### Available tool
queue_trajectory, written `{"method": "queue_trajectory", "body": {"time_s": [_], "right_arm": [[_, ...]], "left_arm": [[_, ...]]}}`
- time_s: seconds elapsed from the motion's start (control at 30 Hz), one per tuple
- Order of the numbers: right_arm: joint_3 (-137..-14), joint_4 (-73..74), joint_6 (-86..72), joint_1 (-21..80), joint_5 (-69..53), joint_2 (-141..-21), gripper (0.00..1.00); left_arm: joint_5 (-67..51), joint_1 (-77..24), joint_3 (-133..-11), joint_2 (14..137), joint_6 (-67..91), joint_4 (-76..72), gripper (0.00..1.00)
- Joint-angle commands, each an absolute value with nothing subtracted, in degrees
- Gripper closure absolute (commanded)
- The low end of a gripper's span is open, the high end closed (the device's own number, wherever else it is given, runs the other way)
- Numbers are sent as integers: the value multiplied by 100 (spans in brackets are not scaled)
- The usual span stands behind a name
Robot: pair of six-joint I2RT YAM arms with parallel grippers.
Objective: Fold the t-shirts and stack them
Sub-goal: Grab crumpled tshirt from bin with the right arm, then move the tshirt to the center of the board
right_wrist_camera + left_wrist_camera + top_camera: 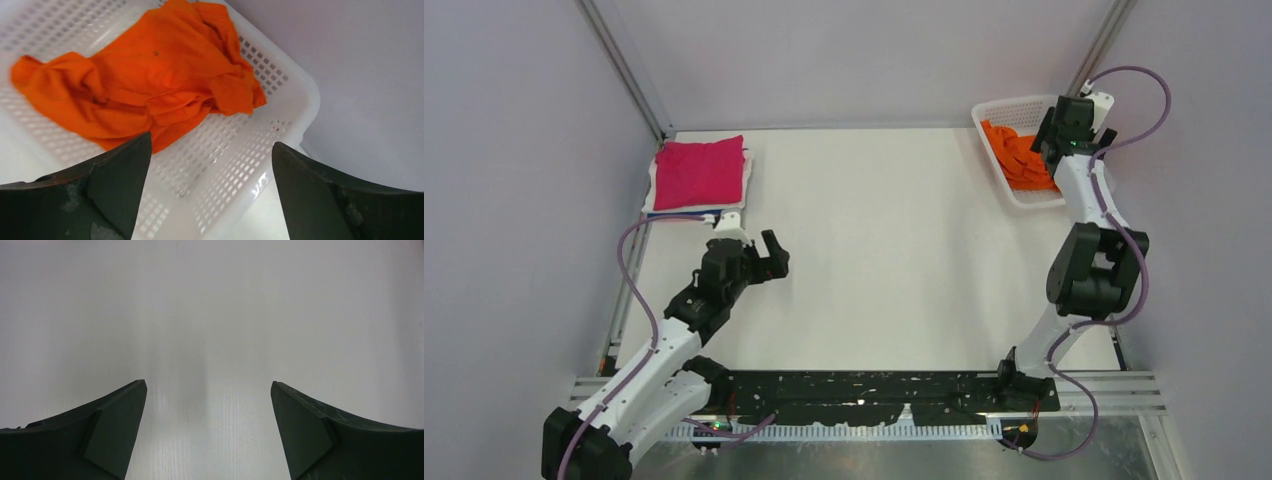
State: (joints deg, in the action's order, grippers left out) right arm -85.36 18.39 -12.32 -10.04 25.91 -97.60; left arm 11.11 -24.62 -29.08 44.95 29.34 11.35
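A folded magenta-pink t-shirt (699, 172) lies on top of a stack at the far left. A white t-shirt edge (650, 190) and a thin blue edge (686, 214) show beneath it. A crumpled bright orange t-shirt (1016, 155) lies in the white lattice basket (1002, 106) at the far right. It also shows in the right wrist view (150, 85). My right gripper (1050, 150) hovers above the basket, open and empty (211, 142), apart from the orange t-shirt. My left gripper (769, 260) is open and empty over bare table (208, 385), in front of the stack.
The basket's rim (300, 100) stands close to the right wall (360, 65). Metal frame posts rise at the back corners (629, 70). The white table (874, 240) spans the middle. A black rail (874, 390) carries the arm bases at the near edge.
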Motion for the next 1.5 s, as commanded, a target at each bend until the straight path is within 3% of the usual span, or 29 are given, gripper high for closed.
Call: {"method": "queue_trajectory", "body": {"time_s": [0.0, 0.17, 0.33, 0.4, 0.43, 0.47, 0.5, 0.57, 0.6, 1.1, 1.47], "right_arm": [[-9609, 2165, -115, -1238, 3123, -10797, 3], [-10492, 2244, -31, -1504, 3035, -11918, 0], [-11029, 2189, 103, -1666, 2553, -12593, 11], [-11272, 2168, 233, -1680, 2405, -12903, 25], [-11433, 2177, 252, -1686, 2440, -12960, 44], [-11500, 2191, 240, -1691, 2477, -13020, 55], [-11596, 2224, 198, -1693, 2529, -13014, 73], [-11631, 2234, 137, -1694, 2477, -12859, 91], [-11593, 2224, 112, -1691, 2344, -12650, 93], [-10813, 1993, -655, -959, -956, -8570, 95], [-11301, 1613, -1315, 1353, -1888, -7642, 95]], "left_arm": [[1393, -2461, -3166, 4626, 2821, 771, 0], [1361, -2461, -3111, 4803, 2830, 680, 0], [1386, -2465, -3208, 5060, 2823, 670, 0], [1371, -2463, -3261, 5172, 2809, 693, 0], [1365, -2461, -3293, 5209, 2819, 709, 0], [1358, -2463, -3323, 5240, 2820, 747, 0], [1347, -2461, -3349, 5256, 2817, 787, 0], [1323, -2461, -3401, 5239, 2829, 871, 0], [1308, -2461, -3398, 5197, 2829, 893, 0], [1007, -2461, -2727, 3554, 3067, 581, 0], [1222, -2461, -2495, 2639, 3043, 833, 0]]}}
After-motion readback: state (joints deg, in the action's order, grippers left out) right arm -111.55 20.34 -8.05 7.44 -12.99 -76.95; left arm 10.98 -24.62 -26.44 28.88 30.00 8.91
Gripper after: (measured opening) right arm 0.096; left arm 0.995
